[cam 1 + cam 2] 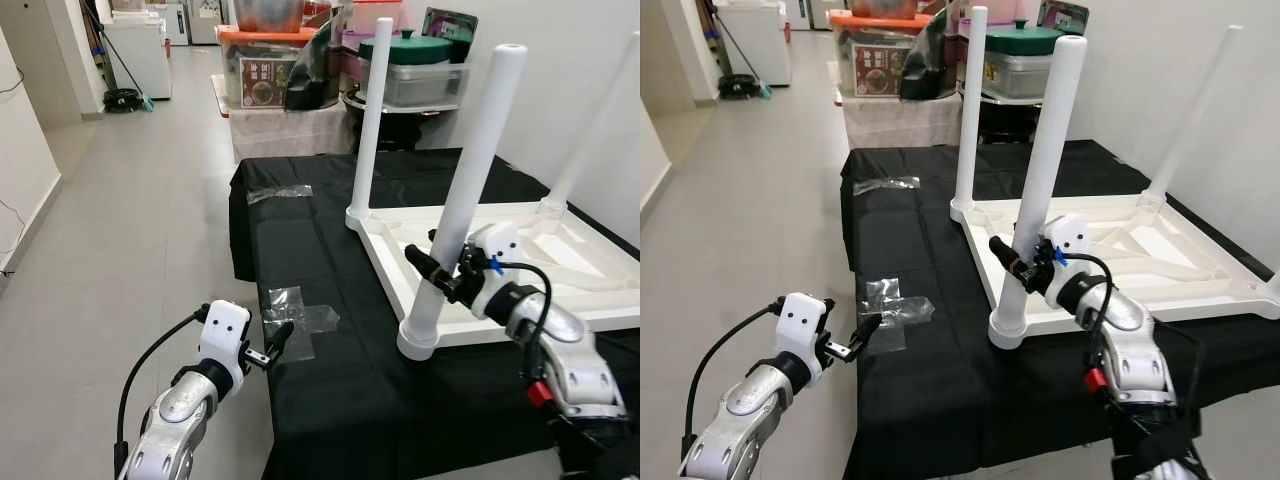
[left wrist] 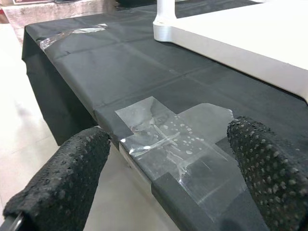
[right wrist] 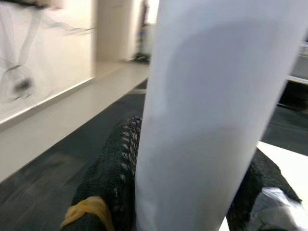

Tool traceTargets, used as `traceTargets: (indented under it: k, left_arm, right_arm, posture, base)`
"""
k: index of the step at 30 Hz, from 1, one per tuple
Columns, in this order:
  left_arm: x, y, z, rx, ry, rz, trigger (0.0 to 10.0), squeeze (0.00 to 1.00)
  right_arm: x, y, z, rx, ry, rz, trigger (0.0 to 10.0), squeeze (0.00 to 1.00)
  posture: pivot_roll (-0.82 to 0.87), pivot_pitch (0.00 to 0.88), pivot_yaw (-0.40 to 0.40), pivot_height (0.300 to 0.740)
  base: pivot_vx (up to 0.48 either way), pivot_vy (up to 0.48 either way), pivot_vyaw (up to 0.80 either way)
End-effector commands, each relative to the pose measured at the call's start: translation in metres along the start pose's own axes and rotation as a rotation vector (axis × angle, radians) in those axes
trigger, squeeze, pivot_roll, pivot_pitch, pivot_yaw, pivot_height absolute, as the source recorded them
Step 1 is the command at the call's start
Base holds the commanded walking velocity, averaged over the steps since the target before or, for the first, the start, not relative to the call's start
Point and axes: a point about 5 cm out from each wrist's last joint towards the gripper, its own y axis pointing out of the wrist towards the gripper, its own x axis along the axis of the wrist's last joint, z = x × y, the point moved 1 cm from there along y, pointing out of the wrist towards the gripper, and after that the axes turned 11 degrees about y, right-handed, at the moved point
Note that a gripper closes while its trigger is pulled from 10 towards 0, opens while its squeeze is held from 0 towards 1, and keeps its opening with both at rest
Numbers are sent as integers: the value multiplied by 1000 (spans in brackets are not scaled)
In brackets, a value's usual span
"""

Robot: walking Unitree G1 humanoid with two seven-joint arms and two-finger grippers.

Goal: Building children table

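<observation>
Right gripper point(image 1: 440, 272) is closed around the near white leg point(image 1: 468, 190) of the upside-down children table point(image 1: 560, 262), at right of centre in the frame, on the black cloth point(image 1: 330, 390). Left gripper point(image 1: 277, 340), at lower left, has its fingers point(image 2: 72, 178) spread open just beside clear tape point(image 2: 178, 144) at the cloth's edge.
</observation>
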Motion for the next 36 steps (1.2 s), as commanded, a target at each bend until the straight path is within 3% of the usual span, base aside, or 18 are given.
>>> traceTargets:
  k: [1, 2, 3, 4, 5, 6, 13, 14, 19, 20, 21, 22, 24, 25, 27, 28, 33, 36]
  left_arm:
    - [-2, -3, 2, -3, 12, 15, 10000, 0]
    - [-2, -3, 2, -3, 12, 15, 10000, 0]
    - [-2, -3, 2, -4, 12, 16, 10000, 0]
    - [-2, -3, 2, -4, 12, 16, 10000, 0]
    - [-2, -2, 1, -7, 12, 16, 10000, 0]
    - [-1, 0, -1, -15, 13, 14, 10000, 0]
    - [-1, 0, 1, -16, 15, 14, 10000, 0]
    - [-1, 0, 2, -14, 16, 16, 10000, 0]
    - [-2, -1, 1, -15, 14, 20, 10000, 0]
    - [-2, -1, -1, -18, 13, 20, 10000, 0]
    - [-2, -1, -1, -18, 13, 20, 10000, 0]
    - [-2, -1, -2, -19, 11, 19, 10000, 0]
    - [-2, -1, -2, -19, 10, 18, 10000, 0]
    - [-2, -1, 0, -16, 11, 19, 10000, 0]
    - [-2, -1, 1, -15, 11, 19, 10000, 0]
    - [-2, -1, 1, -17, 13, 19, 10000, 0]
    - [-2, -1, 1, -21, 14, 19, 10000, 0]
    - [-1, 1, 0, -22, 14, 15, 10000, 0]
  right_arm:
    - [0, 5, 3, -140, -9, -16, 0, 0]
    - [0, 5, 3, -140, -9, -16, 0, 0]
    - [-1, 5, 1, -288, 30, -42, 0, 0]
    - [-1, 5, 1, -288, 30, -42, 0, 0]
    - [-11, 3, 5, -439, 119, -26, 0, 0]
    - [-24, -6, 18, -616, 78, 2, 0, 0]
    - [-27, -11, 43, -701, 72, 25, 0, 0]
    - [-25, -7, 50, -658, 57, 31, 10000, 0]
    - [-20, 2, 63, -547, 68, -2, 10000, 0]
    - [-17, 3, 64, -527, 84, -22, 10000, 1000]
    - [-17, 3, 64, -527, 84, -22, 10000, 1000]
    - [-13, 11, 64, -385, 172, -31, 10000, 1000]
    - [-12, 13, 64, -348, 192, -31, 10000, 1000]
    - [-2, 13, 58, -155, 158, -53, 10000, 0]
    - [1, 12, 57, -105, 144, -58, 10000, 0]
    - [13, 4, 45, 78, 49, -56, 10000, 0]
    - [25, -2, 26, 176, -37, -31, 10000, 0]
    - [20, -1, 22, 262, -73, 27, 10000, 0]
  posture:
    - [59, 0, -46, 740]
    - [59, 0, -46, 740]
    - [59, 0, -45, 740]
    - [59, 0, -45, 740]
    - [56, 0, -41, 740]
    - [56, 0, -41, 740]
    - [58, 0, -41, 740]
    - [56, 0, -40, 740]
    - [53, 0, -39, 740]
    - [52, 0, -39, 740]
    - [52, 0, -39, 740]
    - [56, 0, -43, 740]
    - [56, 0, -43, 740]
    - [56, 0, -43, 740]
    - [56, 0, -43, 740]
    - [55, 0, -38, 740]
    - [50, 0, -38, 740]
    - [57, 0, -41, 740]
  base:
    - [0, 0, 0]
    - [0, 0, 0]
    - [0, 0, 0]
    - [0, 0, 0]
    - [0, 0, 0]
    - [0, 0, 0]
    - [0, 0, 0]
    - [0, 0, 0]
    - [0, 0, 0]
    - [0, 0, 0]
    - [0, 0, 0]
    - [0, 0, 0]
    - [0, 0, 0]
    - [0, 0, 0]
    - [0, 0, 0]
    - [0, 0, 0]
    - [0, 0, 0]
    - [0, 0, 0]
